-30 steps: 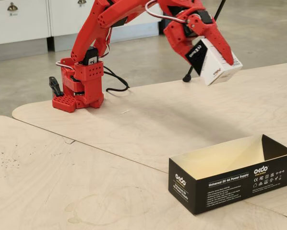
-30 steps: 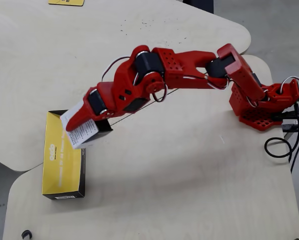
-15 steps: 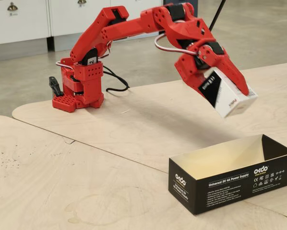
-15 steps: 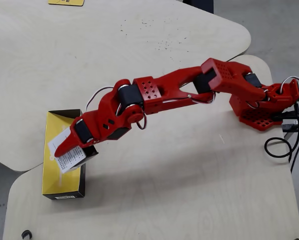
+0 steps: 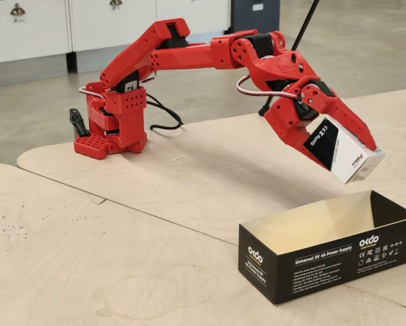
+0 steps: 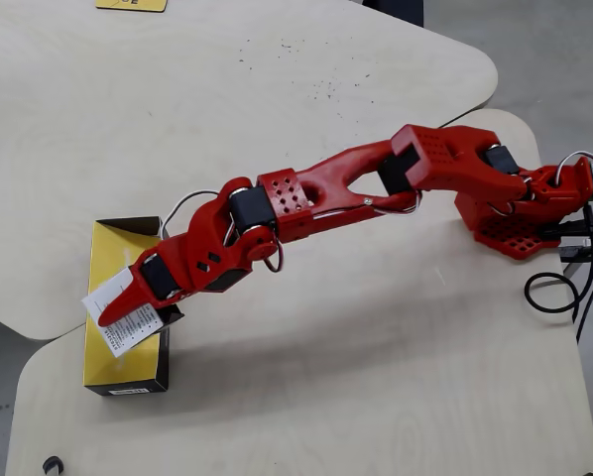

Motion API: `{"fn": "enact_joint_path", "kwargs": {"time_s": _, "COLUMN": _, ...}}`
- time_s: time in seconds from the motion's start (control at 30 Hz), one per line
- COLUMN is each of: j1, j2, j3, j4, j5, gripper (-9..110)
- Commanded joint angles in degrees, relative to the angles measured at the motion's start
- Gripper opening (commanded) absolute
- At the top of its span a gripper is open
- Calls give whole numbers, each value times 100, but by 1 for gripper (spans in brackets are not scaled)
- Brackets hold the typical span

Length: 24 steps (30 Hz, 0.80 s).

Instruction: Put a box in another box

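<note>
My red gripper [image 5: 352,159] is shut on the small black-and-white carton [image 5: 340,151] and holds it tilted in the air. The long black box [image 5: 328,261], cream inside and with white "Universal 5V 4A Power Supply" print, lies open on the wooden table below and slightly in front of the carton. In the overhead view the gripper [image 6: 123,309] with the carton [image 6: 126,323] hangs over the long box [image 6: 108,357], about at its middle. The carton is clear above the box, not touching it.
The arm's red base [image 5: 111,129] is clamped at the far left of the table in the fixed view, with black cables [image 5: 163,122] beside it. In the overhead view the base [image 6: 520,213] is at the right. White cabinets [image 5: 40,27] stand behind.
</note>
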Motion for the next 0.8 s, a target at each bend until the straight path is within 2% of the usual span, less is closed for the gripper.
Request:
{"fn": "enact_joint_path", "kwargs": {"time_s": 0.0, "j1": 70, "j2": 396, "j3": 44, "j4": -123, "j5": 44, "gripper": 23}}
{"fn": "enact_joint_path", "kwargs": {"time_s": 0.4, "j1": 158, "j2": 650, "j3": 712, "j4": -387, "j5": 9, "gripper": 36}}
{"fn": "enact_joint_path", "kwargs": {"time_s": 0.77, "j1": 237, "j2": 896, "j3": 721, "j4": -229, "j5": -185, "gripper": 40}}
